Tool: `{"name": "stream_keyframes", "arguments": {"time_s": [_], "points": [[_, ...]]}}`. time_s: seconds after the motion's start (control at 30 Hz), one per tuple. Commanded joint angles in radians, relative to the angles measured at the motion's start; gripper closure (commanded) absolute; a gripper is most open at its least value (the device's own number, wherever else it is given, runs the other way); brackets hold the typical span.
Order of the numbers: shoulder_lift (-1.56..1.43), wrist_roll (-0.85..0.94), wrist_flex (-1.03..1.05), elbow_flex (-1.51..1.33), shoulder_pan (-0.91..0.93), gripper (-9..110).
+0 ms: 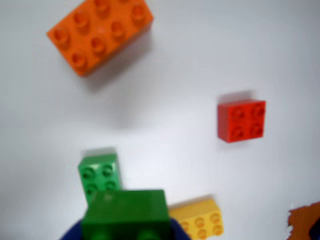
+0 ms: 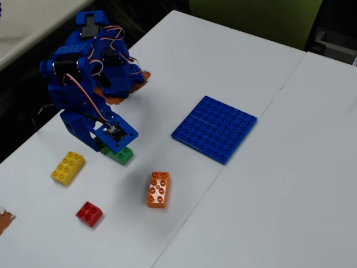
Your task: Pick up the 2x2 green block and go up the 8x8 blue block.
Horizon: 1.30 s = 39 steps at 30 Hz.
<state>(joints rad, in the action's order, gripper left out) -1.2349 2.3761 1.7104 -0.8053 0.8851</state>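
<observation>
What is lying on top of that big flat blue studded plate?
Nothing. The 8x8 blue block shows only bare studs in the fixed view. No part of it is covered, and the bricks all sit apart from it on the white table.

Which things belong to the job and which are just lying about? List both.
For the job: 2x2 green block, nearest the wrist camera; 8x8 blue block.
Lying about: other green brick; orange brick; red brick; yellow brick.

Large flat blue studded baseplate (image 2: 215, 128): glossy moulded plastic. Orange eight-stud brick (image 2: 158, 189): smooth, shiny plastic. White desk (image 2: 268, 190): smooth, matt.
</observation>
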Motion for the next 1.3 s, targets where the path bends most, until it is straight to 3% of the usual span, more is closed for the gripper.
{"name": "stream_keyframes", "arguments": {"time_s": [0.0,0.43,0.6,0.97,1.27], "points": [[-0.156,-0.017,0.040,0.009,-0.031,94],[-0.646,-0.193,0.043,-0.097,-0.319,94],[-0.730,-0.350,0.041,0.026,-0.489,94],[-0.589,-0.756,-0.078,0.502,-0.884,96],[-0.380,-1.015,-0.308,0.506,-1.051,100]]}}
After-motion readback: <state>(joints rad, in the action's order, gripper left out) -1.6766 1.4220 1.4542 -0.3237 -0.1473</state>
